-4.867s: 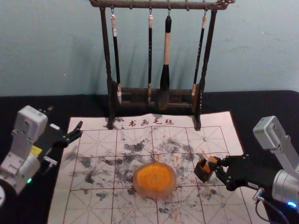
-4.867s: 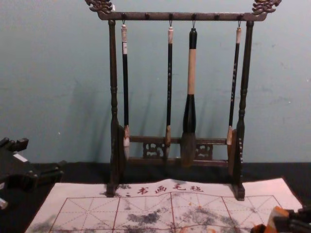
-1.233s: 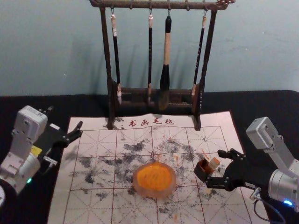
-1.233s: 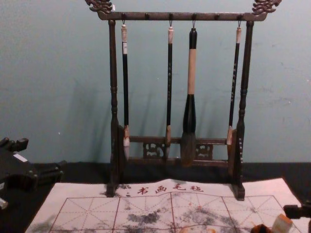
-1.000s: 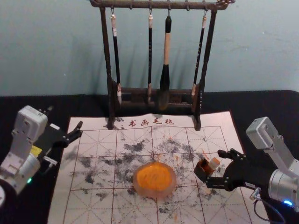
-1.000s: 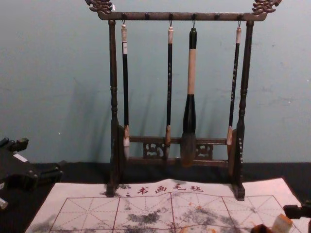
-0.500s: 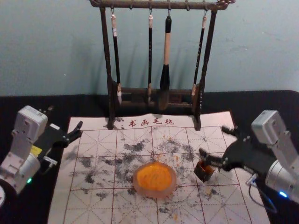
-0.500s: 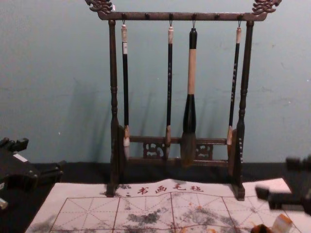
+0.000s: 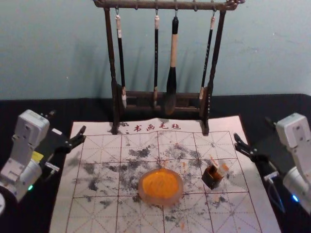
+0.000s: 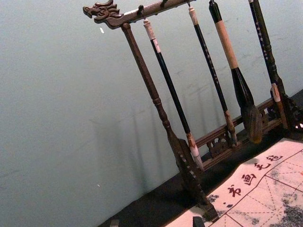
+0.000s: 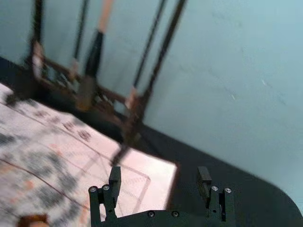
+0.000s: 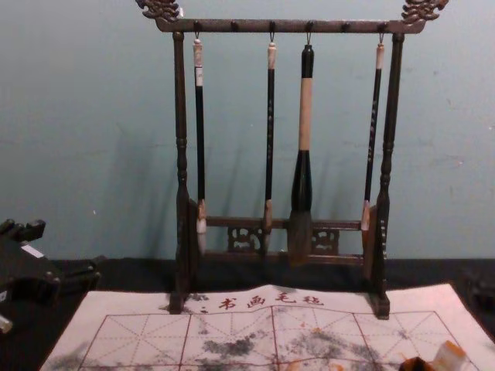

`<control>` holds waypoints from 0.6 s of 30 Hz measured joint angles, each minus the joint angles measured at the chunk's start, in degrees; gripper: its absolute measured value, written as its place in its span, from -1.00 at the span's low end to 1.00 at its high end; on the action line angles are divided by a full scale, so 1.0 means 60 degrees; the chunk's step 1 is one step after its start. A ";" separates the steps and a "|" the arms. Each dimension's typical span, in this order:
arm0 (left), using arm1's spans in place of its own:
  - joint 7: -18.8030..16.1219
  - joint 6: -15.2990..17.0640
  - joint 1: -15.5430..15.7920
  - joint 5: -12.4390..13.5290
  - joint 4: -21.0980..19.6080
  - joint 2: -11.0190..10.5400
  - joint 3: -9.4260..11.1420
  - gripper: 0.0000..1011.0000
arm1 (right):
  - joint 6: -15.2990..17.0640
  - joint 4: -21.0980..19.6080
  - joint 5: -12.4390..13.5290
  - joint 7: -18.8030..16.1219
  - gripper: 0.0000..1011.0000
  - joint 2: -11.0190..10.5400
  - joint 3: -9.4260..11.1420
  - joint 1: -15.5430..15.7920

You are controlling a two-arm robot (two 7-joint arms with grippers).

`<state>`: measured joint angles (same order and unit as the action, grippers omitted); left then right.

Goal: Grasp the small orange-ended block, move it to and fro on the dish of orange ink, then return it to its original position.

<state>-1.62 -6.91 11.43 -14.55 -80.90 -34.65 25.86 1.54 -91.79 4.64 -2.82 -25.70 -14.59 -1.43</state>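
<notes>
The small orange-ended block (image 9: pixel 223 169) is seen at the right side of the small dark box (image 9: pixel 212 180), tilted, its upper end leaning to the right; whether its lower end is set inside the box cannot be told. Both are set on the gridded, ink-spotted mat (image 9: pixel 97 213). To their left, well apart from the block, the dish (image 9: pixel 160 202) of orange ink (image 9: pixel 160 183) is placed. By the right gripper (image 9: pixel 253 130), beyond the block near the mat's right edge, nothing is held — its claw is spread wide. The left gripper (image 9: pixel 67 122) is parked by the mat's far left corner, its claw also spread. Behind the mat's writing, four brushes (image 9: pixel 173 48) are hung from a dark wooden rack (image 9: pixel 111 53).
</notes>
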 joint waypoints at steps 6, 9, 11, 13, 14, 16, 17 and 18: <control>0.0000 0.0000 0.0000 0.0000 0.0000 0.0001 0.0000 0.98 | 0.0143 0.0747 -0.0322 0.0499 0.98 0.0420 0.0153 0.0020; 0.0000 0.0000 0.0000 0.0000 0.0000 0.0001 0.0000 0.98 | 0.0211 0.1040 -0.0397 0.0584 0.98 0.0593 0.0198 0.0004; 0.0000 0.0000 0.0001 0.0000 0.0001 0.0000 -0.0001 0.98 | 0.0245 0.1172 -0.0417 0.0588 0.98 0.0668 0.0221 -0.0030; 0.0000 0.0000 0.0001 0.0001 0.0000 0.0000 0.0000 0.98 | 0.0281 0.1276 -0.0434 0.0589 0.98 0.0735 0.0238 -0.0063; 0.0000 -0.0001 0.0001 0.0000 0.0000 0.0000 0.0000 0.98 | 0.0281 0.1273 -0.0434 0.0590 0.98 0.0730 0.0239 -0.0063; 0.0000 0.0000 0.0001 0.0000 0.0000 0.0000 0.0000 0.98 | 0.0281 0.1251 -0.0434 0.0590 0.98 0.0718 0.0235 -0.0061; 0.0000 0.0000 0.0001 0.0000 0.0000 0.0000 0.0000 0.98 | 0.0279 0.1245 -0.0434 0.0590 0.98 0.0713 0.0233 -0.0061; 0.0000 0.0000 0.0001 0.0000 0.0000 0.0000 0.0000 0.98 | 0.0278 0.1237 -0.0434 0.0590 0.98 0.0709 0.0232 -0.0059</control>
<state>-1.62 -6.91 11.43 -14.55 -80.90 -34.65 25.86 3.21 -84.36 2.03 0.73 -21.45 -13.20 -1.78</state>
